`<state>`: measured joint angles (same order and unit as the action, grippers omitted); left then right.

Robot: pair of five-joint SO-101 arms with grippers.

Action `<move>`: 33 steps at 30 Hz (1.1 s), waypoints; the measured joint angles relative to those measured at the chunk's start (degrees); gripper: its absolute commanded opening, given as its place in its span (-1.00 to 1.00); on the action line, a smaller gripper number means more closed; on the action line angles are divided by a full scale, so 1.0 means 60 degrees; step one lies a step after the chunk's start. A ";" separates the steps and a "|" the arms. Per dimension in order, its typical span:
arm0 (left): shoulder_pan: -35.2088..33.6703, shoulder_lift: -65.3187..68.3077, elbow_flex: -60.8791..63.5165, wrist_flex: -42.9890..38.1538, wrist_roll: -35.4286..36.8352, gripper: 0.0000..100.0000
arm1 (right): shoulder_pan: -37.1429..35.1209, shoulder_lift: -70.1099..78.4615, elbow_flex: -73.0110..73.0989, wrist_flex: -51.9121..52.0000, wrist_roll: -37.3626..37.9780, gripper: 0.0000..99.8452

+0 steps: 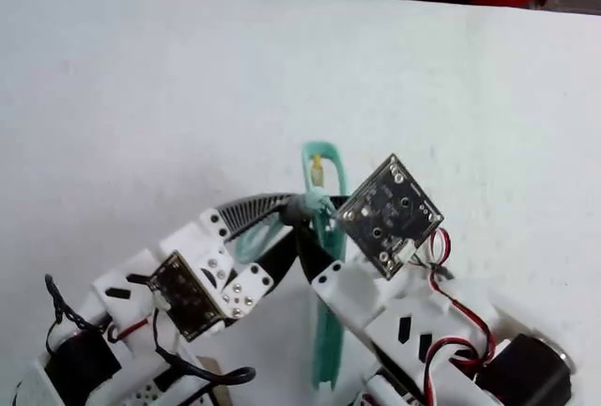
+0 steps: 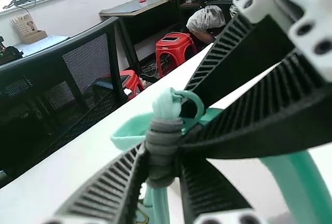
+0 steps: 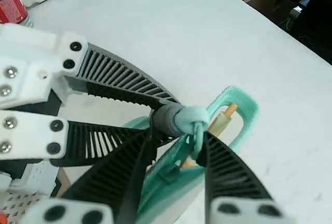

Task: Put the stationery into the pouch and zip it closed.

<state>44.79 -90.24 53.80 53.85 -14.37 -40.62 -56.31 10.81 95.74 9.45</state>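
Though equally ribbed, left gripper [image 2: 162, 154] tight on knotted cord [image 3: 176, 119], right gripper [image 3: 179, 137] on mint pouch [image 1: 329, 331].

Had white plastic shells [image 1: 376, 307], black ribbed fingers [image 3: 114, 81] and dark screws [image 3: 76, 46]. Carried a black camera board [image 1: 388, 215] on each wrist, with red and black cables [image 1: 455, 304] running to black motors [image 1: 526, 368].
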 measured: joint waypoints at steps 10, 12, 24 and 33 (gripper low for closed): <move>-0.0103 0.0000 0.0015 0.0000 0.0000 -0.95 | 0.0117 -0.0015 0.0396 0.0059 0.0821 -0.78; -0.0440 0.0015 0.0015 0.0000 0.0000 -0.95 | 0.0117 -0.0015 0.0557 0.0044 0.1040 -0.78; -0.1392 -0.0029 -0.0044 -0.0044 0.0015 -0.95 | 0.0557 0.0059 -0.0161 0.0161 0.1275 -0.66; -0.1597 -0.0044 -0.0044 -0.0044 0.0015 -0.95 | 0.0835 0.0220 -0.1084 0.0396 0.0440 -0.62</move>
<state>35.21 -90.51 53.54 53.58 -14.29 -35.60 -54.99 4.31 98.11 12.09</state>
